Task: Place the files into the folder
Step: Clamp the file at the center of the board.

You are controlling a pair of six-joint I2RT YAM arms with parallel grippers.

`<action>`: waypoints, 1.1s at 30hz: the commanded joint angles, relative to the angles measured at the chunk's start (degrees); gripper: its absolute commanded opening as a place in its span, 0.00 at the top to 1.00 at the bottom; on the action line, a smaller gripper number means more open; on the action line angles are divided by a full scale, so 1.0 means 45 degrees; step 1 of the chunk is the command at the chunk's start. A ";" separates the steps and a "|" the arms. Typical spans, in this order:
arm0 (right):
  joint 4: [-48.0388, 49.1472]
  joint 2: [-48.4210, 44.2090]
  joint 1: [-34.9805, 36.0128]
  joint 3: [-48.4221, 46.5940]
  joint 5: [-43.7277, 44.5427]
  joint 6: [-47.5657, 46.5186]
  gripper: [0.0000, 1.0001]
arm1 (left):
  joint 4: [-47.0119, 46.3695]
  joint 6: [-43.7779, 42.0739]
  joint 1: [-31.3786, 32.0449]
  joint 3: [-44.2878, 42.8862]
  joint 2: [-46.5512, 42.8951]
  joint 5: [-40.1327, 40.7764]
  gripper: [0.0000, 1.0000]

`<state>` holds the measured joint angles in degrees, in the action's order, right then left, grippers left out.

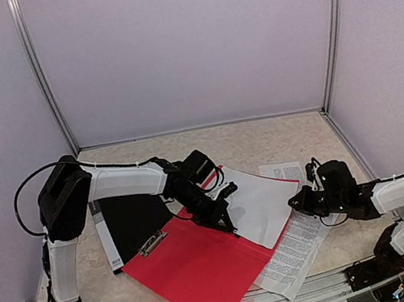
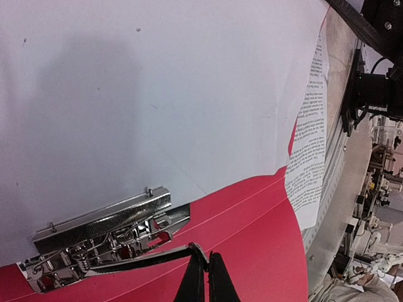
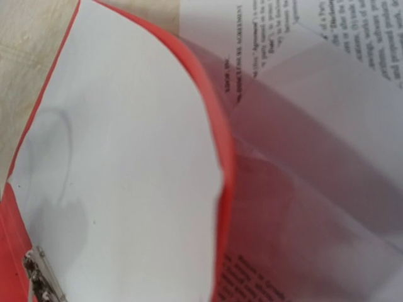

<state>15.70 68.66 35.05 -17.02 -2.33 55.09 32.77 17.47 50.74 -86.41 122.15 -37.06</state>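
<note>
Top view: the red folder (image 1: pixel 195 272) lies open at 6 o'clock on the table (image 1: pixel 278 142), with a metal clip (image 1: pixel 153 242) at its 10 o'clock edge and a black booklet (image 1: pixel 132 221) beyond that. A blank sheet (image 1: pixel 261 203) covers the folder's 2 o'clock part. A printed sheet (image 1: pixel 296 248) trails off toward 4, mostly outside the folder. The left gripper (image 1: pixel 228 220) hangs over the blank sheet's 9 o'clock corner. The right gripper (image 1: pixel 299 200) sits at its 3 o'clock edge, closed; whether it pinches paper I cannot tell

Left wrist: this claw's tips are pressed together at 6 o'clock, holding the end of a metal lever, just beside a chrome clamp (image 2: pixel 107 233) that straddles the blank sheet's lower edge. I cannot tell whether this is the clip seen from above. Printed text shows at 3

Right wrist: its own fingers are out of frame. The blank sheet lies on red, the folder's rim curls up at centre, and printed pages fill 1 to 5

The step looks like seating the sheets at the clamp. I would slide the paper flat with closed tips, hold the far edge down so nothing buckles, and bring the printed sheet fully inside the rim
</note>
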 commanded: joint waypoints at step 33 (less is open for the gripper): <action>0.0211 0.0425 -0.0132 -0.0203 -0.0166 -0.0094 1.00 | 0.1115 -0.0475 0.0416 -0.0555 0.2226 0.1174 1.00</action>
<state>15.81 69.87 34.70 -17.02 -2.35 55.09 36.62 16.21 51.42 -91.02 126.61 -37.28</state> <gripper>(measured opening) 0.004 0.007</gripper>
